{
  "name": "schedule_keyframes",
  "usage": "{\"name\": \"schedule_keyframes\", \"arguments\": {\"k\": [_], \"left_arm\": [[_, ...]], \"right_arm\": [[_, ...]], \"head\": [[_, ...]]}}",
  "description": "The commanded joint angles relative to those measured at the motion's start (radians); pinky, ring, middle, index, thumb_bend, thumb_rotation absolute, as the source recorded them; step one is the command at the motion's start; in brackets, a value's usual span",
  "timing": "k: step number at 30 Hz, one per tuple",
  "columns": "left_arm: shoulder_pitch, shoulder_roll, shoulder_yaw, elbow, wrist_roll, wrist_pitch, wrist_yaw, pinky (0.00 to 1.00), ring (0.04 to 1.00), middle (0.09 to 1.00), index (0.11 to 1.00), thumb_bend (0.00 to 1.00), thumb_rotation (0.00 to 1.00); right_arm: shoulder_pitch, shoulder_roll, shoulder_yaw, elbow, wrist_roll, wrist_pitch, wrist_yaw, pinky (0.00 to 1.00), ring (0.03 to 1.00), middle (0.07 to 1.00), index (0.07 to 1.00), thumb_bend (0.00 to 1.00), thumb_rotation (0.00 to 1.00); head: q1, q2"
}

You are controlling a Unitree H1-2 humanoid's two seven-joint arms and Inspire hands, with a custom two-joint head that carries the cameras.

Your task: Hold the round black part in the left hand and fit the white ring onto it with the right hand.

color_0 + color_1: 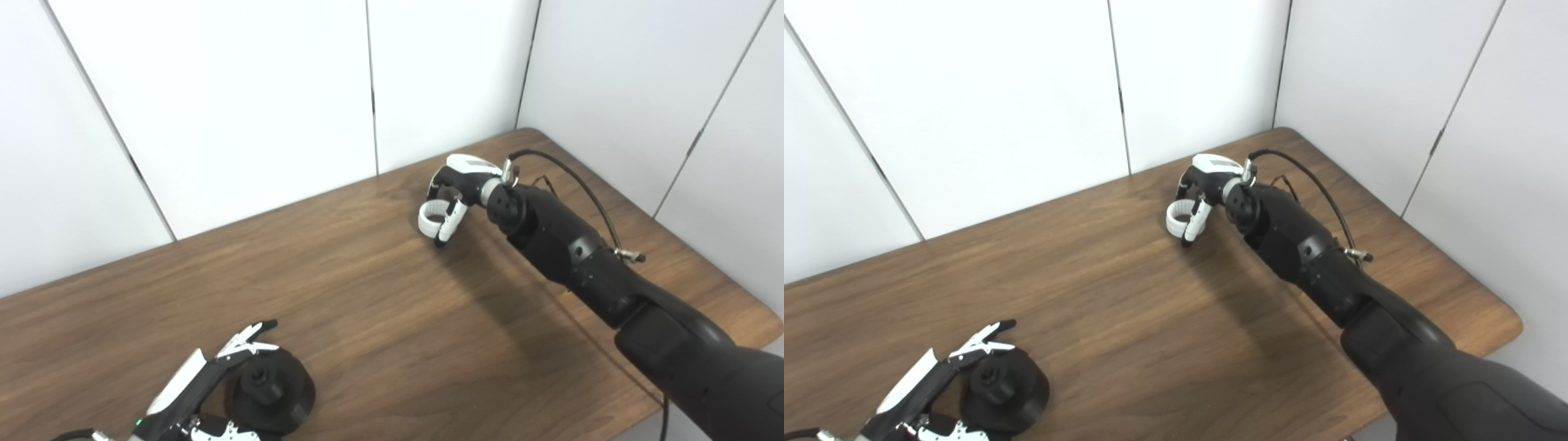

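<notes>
Right hand (pixel 456 190) fingers close around the white ring (pixel 430 217) at 1 o'clock on the desk (pixel 380 306); left hand (pixel 202 386) fingers, spread, flank the round black part (pixel 269 392) at 7 o'clock.

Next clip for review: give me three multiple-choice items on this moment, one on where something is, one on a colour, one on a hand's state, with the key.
1. Where is the round black part?
A. near the table's front left edge
B. at the far right corner
C. off the table

2. What colour is the ring?
A. red
B. white
C. blue

3. What is the right hand doing?
A. resting flat and open
B. closing around the ring
C. holding the black part

Key: 1 A, it lies in the left hand. 2 B, it shows white against the wood. 3 B, its fingers curl about the ring at the far side.
</notes>
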Motion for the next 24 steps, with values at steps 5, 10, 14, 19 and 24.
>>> {"name": "schedule_keyframes", "arguments": {"k": [5, 10, 14, 19, 24], "left_arm": [[0.044, 0.047, -0.017, 0.037, 0.043, 0.029, -0.071, 0.98, 1.0, 0.973, 0.483, 0.52, 0.06], [0.045, 0.047, -0.017, 0.04, 0.038, 0.028, -0.075, 0.98, 1.0, 0.973, 0.483, 0.52, 0.06], [0.045, 0.048, -0.018, 0.034, 0.045, 0.032, -0.075, 0.98, 1.0, 0.973, 0.483, 0.52, 0.06], [0.045, 0.045, -0.018, 0.036, 0.05, 0.031, -0.07, 0.96, 1.0, 0.973, 0.483, 0.52, 0.06], [0.042, 0.04, -0.02, 0.034, 0.049, 0.044, -0.075, 0.97, 1.0, 0.978, 0.483, 0.52, 0.06]], "right_arm": [[-0.027, -0.028, 0.005, -0.018, -0.024, -0.031, -0.044, 0.82, 0.851, 0.793, 0.484, 0.52, 0.13], [-0.021, -0.031, 0.003, -0.026, -0.023, -0.038, -0.056, 0.81, 0.84, 0.784, 0.483, 0.52, 0.13], [-0.015, -0.034, 0.001, -0.04, -0.024, -0.045, -0.064, 0.76, 0.806, 0.775, 0.483, 0.52, 0.13], [-0.003, -0.041, -0.003, -0.097, -0.017, -0.062, -0.052, 0.72, 0.807, 0.774, 0.483, 0.52, 0.13], [0.007, -0.046, -0.002, -0.169, -0.018, -0.067, -0.027, 0.76, 0.84, 0.783, 0.482, 0.52, 0.13]], "head": [[-0.004, 0.005], [-0.002, 0.007], [-0.002, 0.007], [0.044, 0.026], [0.058, 0.037]]}}
